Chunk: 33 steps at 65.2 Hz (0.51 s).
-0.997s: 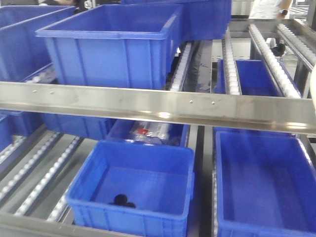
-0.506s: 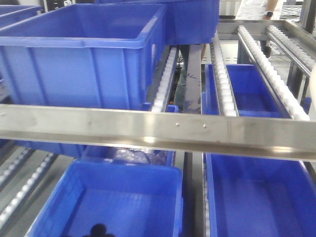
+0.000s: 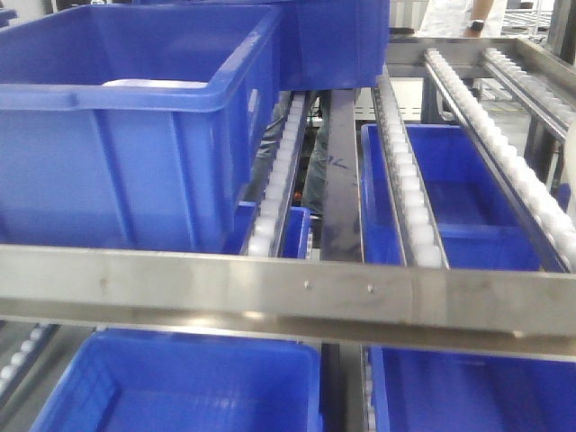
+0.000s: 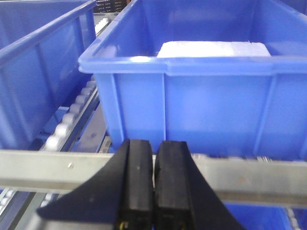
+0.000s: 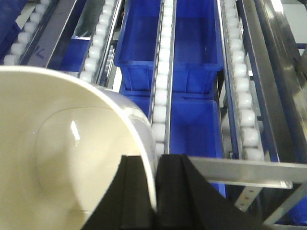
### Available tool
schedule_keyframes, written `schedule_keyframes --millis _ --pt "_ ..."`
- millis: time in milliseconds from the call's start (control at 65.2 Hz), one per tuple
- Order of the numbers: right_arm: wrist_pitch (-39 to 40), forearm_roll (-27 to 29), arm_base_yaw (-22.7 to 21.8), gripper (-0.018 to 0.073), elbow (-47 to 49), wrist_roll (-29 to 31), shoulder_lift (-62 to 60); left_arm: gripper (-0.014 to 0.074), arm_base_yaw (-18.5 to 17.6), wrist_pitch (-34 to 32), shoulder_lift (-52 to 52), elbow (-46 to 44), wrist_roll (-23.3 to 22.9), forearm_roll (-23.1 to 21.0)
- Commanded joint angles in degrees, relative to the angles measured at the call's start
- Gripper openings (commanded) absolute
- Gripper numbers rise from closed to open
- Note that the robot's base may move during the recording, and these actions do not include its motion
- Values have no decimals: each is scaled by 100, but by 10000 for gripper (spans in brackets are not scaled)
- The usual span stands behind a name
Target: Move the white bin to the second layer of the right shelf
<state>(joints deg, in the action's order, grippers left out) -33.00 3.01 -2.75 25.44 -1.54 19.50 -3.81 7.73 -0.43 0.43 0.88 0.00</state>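
Note:
The white bin (image 5: 62,158) fills the lower left of the right wrist view, tilted so that I look into it. My right gripper (image 5: 156,165) is shut on its rim, one finger inside the wall and one outside. The bin hangs in front of the roller lanes (image 5: 161,86) of the right shelf second layer, near its steel front rail (image 5: 240,167). A cream sliver of the bin (image 3: 570,171) shows at the right edge of the front view. My left gripper (image 4: 153,148) is shut with nothing in it, just before the rack's steel rail (image 4: 48,167).
A large blue crate (image 4: 201,91) with a white block (image 4: 213,49) inside stands right behind the left rail. More blue crates (image 3: 450,189) sit on the level below the rollers. Roller lanes (image 3: 499,144) slope up to the back, where a person (image 3: 468,13) stands.
The front view has moved closer to the rack and higher. The steel front rail has dropped in the frame, and the left blue crate looms larger.

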Motion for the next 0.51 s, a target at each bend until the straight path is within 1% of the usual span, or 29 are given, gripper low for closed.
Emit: schedule_keyframes --millis 0,491 --pt "573 24 -12 46 170 -13 44 85 -7 -498 -92 211 -17 0" --pt "573 24 -12 46 170 -13 44 85 -7 -498 -92 211 -17 0"
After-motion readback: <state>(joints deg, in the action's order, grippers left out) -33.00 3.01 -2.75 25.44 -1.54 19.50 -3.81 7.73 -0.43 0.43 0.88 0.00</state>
